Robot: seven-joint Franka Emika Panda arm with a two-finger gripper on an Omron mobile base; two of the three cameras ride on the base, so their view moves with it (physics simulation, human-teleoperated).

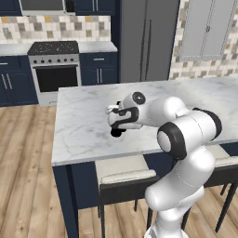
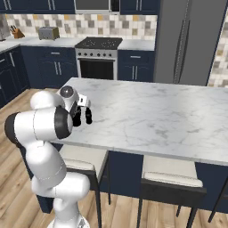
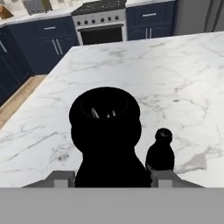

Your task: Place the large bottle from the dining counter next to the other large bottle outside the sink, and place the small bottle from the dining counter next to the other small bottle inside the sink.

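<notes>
So it looks like we're on the first leg here: the gripper (image 3: pixel 112 177) is down at the large bottle (image 3: pixel 106 135) on the dining counter (image 1: pixel 88 135), near the counter's front edge toward its left corner. In the hand view the black bottle sits right between the two fingertips (image 3: pixel 59 178), and the jaws look closed on its body, though I can't see actual contact. The small bottle (image 3: pixel 160 153) stands just beside it.

My guess for the next move is a straight lift so the little one doesn't get knocked, then a drive over to the sink.

From the base views the wrist covers most of the big bottle, only a dark bit pokes out underneath.
</notes>
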